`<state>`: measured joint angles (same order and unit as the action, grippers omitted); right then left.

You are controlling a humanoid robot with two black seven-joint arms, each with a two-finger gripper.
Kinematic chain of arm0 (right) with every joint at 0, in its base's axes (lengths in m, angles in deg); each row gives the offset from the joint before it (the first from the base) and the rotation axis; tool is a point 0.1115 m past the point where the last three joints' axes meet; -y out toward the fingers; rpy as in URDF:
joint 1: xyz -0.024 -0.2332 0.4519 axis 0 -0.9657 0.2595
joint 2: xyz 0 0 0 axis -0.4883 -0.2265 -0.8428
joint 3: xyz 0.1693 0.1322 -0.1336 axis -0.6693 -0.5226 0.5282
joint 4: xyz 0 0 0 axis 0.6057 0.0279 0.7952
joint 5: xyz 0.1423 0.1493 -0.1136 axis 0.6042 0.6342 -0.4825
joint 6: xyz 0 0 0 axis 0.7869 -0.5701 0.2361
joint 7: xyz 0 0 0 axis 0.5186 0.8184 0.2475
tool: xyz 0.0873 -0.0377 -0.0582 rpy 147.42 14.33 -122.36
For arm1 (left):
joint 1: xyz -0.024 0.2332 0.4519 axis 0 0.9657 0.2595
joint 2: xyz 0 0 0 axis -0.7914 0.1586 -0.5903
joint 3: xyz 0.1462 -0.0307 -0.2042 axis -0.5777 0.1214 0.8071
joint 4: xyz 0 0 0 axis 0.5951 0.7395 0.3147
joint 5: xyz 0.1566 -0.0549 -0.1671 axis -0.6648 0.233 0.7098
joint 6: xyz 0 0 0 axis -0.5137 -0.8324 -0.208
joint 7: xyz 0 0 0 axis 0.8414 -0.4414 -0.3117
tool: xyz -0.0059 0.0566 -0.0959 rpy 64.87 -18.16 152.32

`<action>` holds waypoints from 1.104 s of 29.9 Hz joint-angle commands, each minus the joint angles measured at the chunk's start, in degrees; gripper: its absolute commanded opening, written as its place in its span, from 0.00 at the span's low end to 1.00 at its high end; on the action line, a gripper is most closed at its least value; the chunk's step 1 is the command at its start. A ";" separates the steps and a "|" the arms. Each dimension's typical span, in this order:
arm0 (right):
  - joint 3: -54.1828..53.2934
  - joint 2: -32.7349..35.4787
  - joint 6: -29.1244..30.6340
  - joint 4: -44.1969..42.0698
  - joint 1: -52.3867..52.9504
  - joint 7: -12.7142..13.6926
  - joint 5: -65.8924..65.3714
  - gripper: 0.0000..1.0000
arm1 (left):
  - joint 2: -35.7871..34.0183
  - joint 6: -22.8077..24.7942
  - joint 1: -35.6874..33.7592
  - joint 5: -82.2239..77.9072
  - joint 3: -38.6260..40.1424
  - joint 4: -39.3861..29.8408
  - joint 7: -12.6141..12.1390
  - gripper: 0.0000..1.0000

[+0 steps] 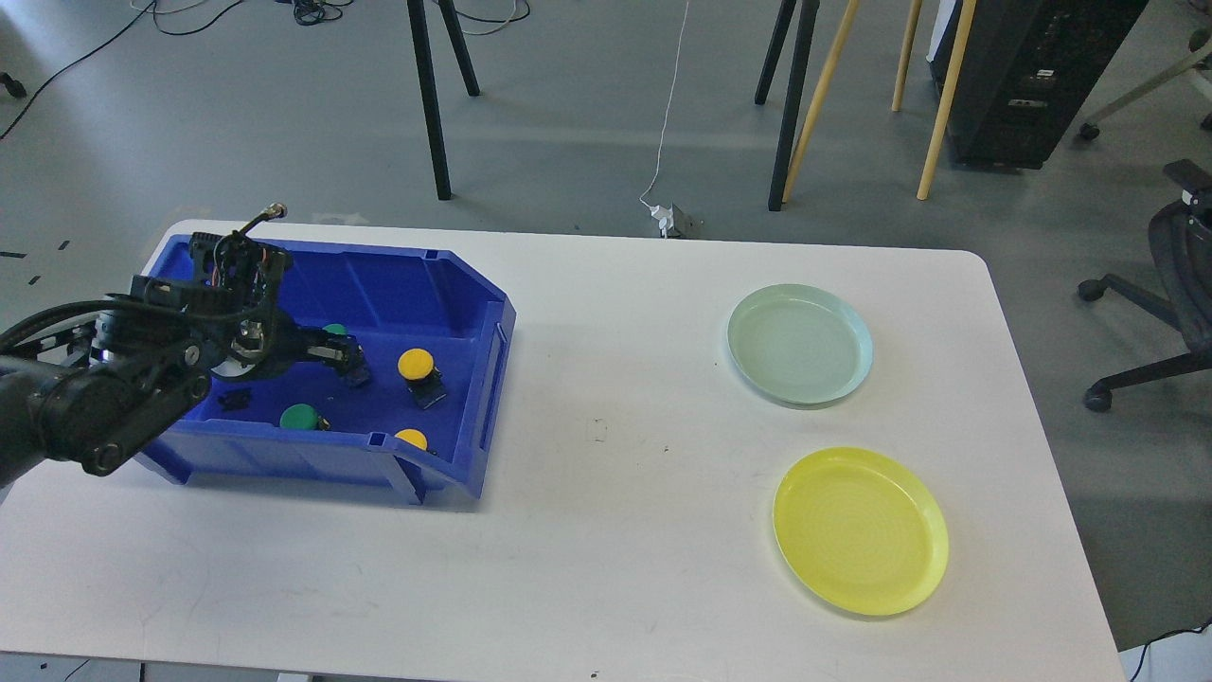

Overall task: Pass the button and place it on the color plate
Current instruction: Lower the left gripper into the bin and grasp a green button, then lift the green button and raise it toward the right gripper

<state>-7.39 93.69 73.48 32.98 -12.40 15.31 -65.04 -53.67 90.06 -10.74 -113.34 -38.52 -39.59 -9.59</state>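
Left gripper (pixel 352 363) in blue bin (pixel 407 275), beside green button (pixel 333 331).

A single head view looks forward and down from the robot's own head, at moderate range, onto a white table (pixel 606 530) that fills the lower two thirds of the picture. The grey floor (pixel 587 114) beyond the table's far edge occupies the upper third. The left arm (pixel 104 379) enters from the left edge.
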 commanded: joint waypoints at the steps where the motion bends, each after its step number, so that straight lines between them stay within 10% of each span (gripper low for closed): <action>1: 0.00 -0.50 0.00 -0.06 0.23 0.00 0.00 0.97 | -5.98 0.00 -0.09 1.40 0.33 -6.43 0.00 0.31; 16: -0.17 -6.74 -1.11 -0.06 3.74 0.00 0.09 0.97 | -25.34 0.00 -1.49 25.90 13.58 -25.61 -0.26 0.31; 33: -0.79 -17.55 -4.97 6.60 11.13 0.00 -0.17 0.97 | -1.71 0.00 -16.62 65.56 17.21 -16.31 -6.85 0.33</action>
<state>-8.34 77.26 70.26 36.25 -2.09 15.31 -64.95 -59.57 90.05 -26.60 -51.05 -21.02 -57.68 -15.56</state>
